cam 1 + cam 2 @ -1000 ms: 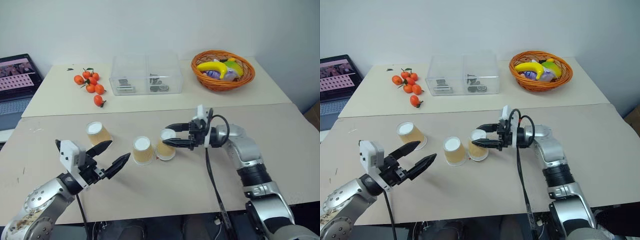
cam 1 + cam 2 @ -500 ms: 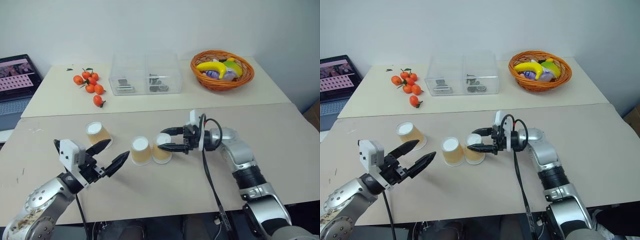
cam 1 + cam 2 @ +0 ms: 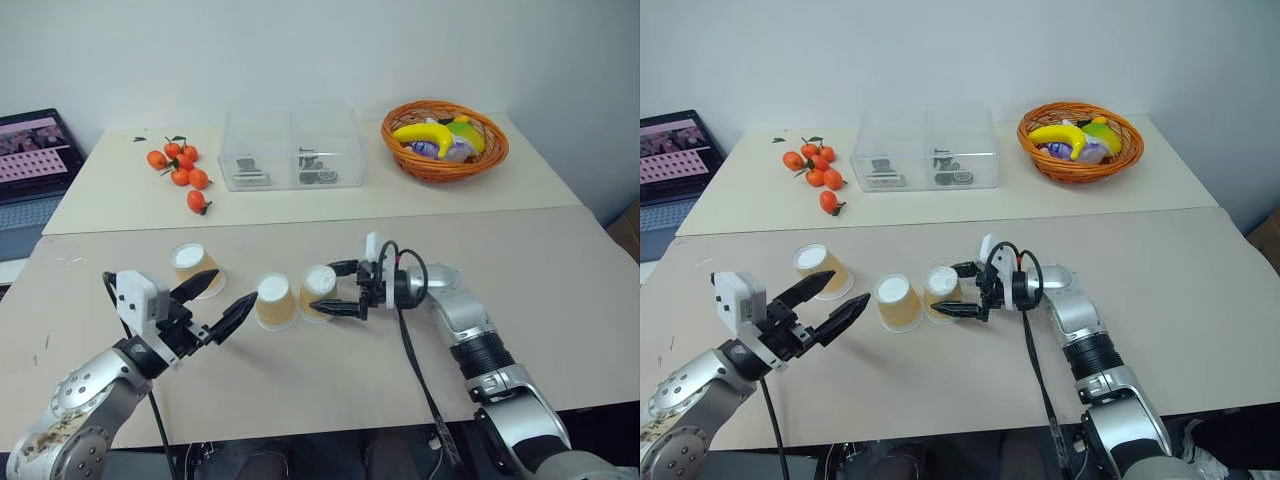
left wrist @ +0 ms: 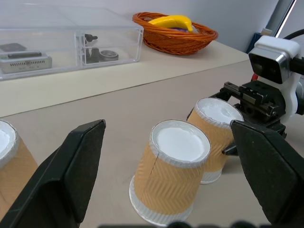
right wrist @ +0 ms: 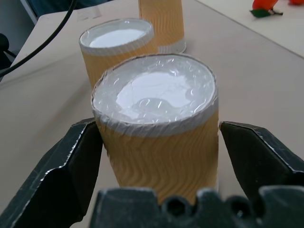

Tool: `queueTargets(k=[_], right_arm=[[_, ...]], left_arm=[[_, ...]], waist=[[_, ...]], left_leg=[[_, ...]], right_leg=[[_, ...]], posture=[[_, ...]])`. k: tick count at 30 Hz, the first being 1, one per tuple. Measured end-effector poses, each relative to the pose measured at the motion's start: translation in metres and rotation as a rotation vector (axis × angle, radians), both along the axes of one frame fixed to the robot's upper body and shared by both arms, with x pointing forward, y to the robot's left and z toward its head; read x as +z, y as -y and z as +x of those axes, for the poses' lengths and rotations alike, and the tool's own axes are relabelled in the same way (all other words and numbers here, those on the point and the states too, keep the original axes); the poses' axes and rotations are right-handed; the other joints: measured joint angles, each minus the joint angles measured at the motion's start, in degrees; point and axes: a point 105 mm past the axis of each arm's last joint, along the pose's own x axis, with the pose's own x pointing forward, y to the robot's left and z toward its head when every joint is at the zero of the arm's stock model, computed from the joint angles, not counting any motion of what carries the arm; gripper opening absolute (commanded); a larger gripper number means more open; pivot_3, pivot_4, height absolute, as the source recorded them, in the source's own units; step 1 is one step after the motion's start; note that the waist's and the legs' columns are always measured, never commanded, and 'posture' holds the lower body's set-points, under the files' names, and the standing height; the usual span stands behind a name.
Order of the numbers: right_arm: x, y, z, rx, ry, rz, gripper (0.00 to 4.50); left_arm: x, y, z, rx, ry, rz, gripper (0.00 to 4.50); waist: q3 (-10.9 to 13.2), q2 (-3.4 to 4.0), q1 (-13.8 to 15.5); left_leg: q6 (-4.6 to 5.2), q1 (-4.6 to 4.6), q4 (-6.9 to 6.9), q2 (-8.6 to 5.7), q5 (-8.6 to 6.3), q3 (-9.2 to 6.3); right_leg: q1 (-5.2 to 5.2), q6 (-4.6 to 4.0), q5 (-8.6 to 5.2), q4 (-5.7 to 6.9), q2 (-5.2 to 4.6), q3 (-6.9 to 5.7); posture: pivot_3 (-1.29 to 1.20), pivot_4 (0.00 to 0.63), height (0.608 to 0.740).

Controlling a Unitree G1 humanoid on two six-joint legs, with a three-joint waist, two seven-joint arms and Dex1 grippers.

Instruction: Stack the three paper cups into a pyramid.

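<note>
Right wrist view: right claw (image 5: 156, 156) open w/ fingers either side of cup (image 5: 156, 123), not gripping. That cup sits beside 2nd cup (image 3: 274, 302) on desk (image 3: 560, 300); base pair done. Left claw (image 3: 222, 302) open, empty; 3rd cup (image 3: 195, 268) unstacked, top left to do

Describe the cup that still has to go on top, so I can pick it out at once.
On the near table, three upside-down paper cups stand in a loose row. Two stand side by side in the middle, the right gripper open around one. The third cup stands alone, farthest towards the robot's left, just beyond the open left gripper.
</note>
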Motion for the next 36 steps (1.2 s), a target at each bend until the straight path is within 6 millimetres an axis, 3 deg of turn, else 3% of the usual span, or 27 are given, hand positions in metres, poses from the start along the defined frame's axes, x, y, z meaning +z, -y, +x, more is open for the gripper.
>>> queueTargets(k=[5, 10, 15, 19, 22, 26, 32, 36], right_arm=[[0.023, 0.019, -0.014, 0.061, -0.042, 0.036, 4.4], [0.033, 0.033, -0.022, 0.073, -0.114, 0.06, 4.4], [0.032, 0.041, -0.023, 0.051, -0.118, 0.032, 4.4], [0.032, 0.058, -0.005, -0.065, -0.1, 0.045, 4.4], [0.048, 0.08, 0.005, -0.147, -0.06, 0.079, 4.4], [0.063, 0.085, 0.003, -0.144, -0.013, 0.09, 4.4], [0.077, 0.08, -0.015, -0.061, 0.027, 0.105, 4.4], [0.076, 0.08, -0.023, -0.06, 0.027, 0.099, 4.4]], left_arm=[[0.0, 0.0, 0.0, 0.002, -0.001, -0.014, 4.5], [0.003, -0.006, 0.001, 0.043, 0.005, -0.079, 4.5], [0.005, -0.033, 0.001, 0.167, -0.003, -0.172, 4.5], [-0.017, -0.065, -0.014, 0.305, -0.084, -0.164, 4.5], [-0.039, -0.092, -0.028, 0.408, -0.154, -0.145, 4.5], [-0.056, -0.107, -0.035, 0.463, -0.186, -0.12, 4.5], [-0.059, -0.111, -0.021, 0.472, -0.167, -0.085, 4.5], [-0.051, -0.111, -0.004, 0.442, -0.132, -0.053, 4.5]], waist=[[0.0, 0.0, 0.2], [0.0, -0.01, 0.2], [0.0, -0.01, 0.2], [0.0, -0.02, 0.2], [0.0, -0.02, 0.5], [0.0, -0.02, 1.1], [0.0, -0.03, 1.8], [0.0, -0.04, 1.7]], left_leg=[[0.04, 0.02, 0.0, 0.02, -0.03, 0.0], [0.05, 0.02, 0.0, 0.03, -0.03, 0.0], [0.05, 0.01, 0.0, 0.03, -0.04, 0.0], [0.06, 0.01, 0.0, 0.03, -0.04, 0.06], [0.1, 0.0, -0.01, 0.04, -0.07, 0.07], [0.12, 0.02, 0.02, 0.07, -0.08, 0.1], [0.12, 0.0, 0.04, 0.07, -0.08, 0.1], [0.12, 0.01, 0.03, 0.08, -0.08, 0.11]], right_leg=[[0.02, 0.0, 0.0, 0.01, 0.01, 0.0], [0.02, 0.0, 0.0, 0.02, 0.01, 0.0], [0.02, 0.0, 0.0, 0.0, 0.01, -0.01], [0.01, 0.0, 0.0, 0.0, 0.01, 0.01], [0.01, 0.0, -0.01, -0.02, 0.02, 0.01], [0.08, 0.01, -0.02, -0.01, 0.03, -0.01], [0.08, 0.02, -0.02, -0.02, 0.03, -0.03], [0.08, 0.02, -0.01, -0.01, 0.03, -0.03]], posture=[[0.0, 0.15, 0.738], [0.0, 0.15, 0.738], [0.0, 0.15, 0.738], [0.0, 0.15, 0.738], [0.0, 0.15, 0.738], [0.0, 0.15, 0.738], [0.0, 0.15, 0.738], [0.0, 0.15, 0.738]])
